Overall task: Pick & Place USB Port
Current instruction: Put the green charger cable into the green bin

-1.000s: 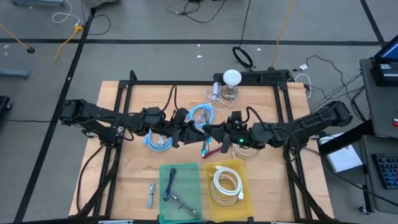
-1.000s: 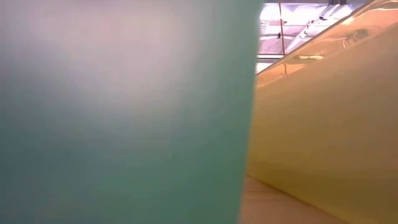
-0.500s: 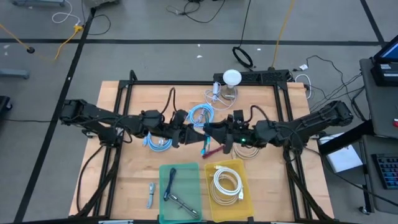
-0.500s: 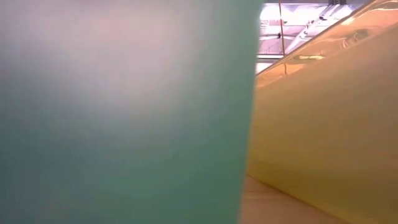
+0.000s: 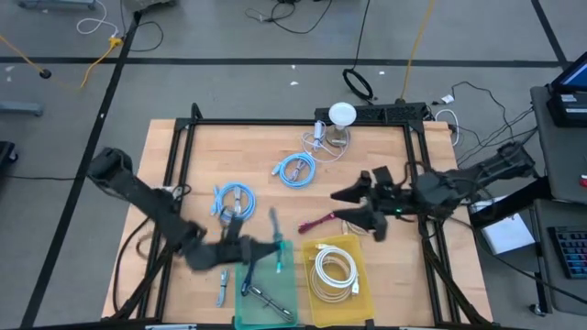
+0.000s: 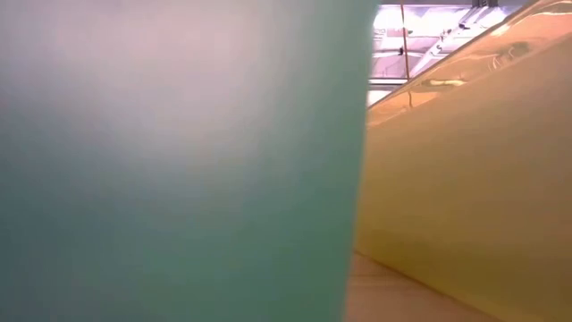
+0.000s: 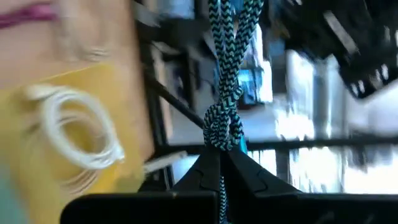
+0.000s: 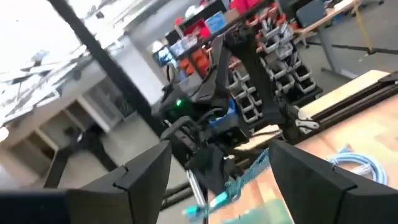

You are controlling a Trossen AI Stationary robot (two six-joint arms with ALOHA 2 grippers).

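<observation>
Left pincer (image 5: 261, 247), clamped on the teal cable (image 5: 276, 240), hangs over the green tray (image 5: 289, 275). Right pincer (image 5: 353, 206) is wide, empty. Risk: the dangling cable tail lands outside the tray on release.

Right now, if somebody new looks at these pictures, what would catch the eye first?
Probably the left gripper, shut on a teal-and-black braided cable and held above the green tray at the table's front edge. Beside that tray, the yellow tray holds a coiled white cable. The right gripper stands open near mid-table, with a magenta cable lying on the wood close to it.
</observation>
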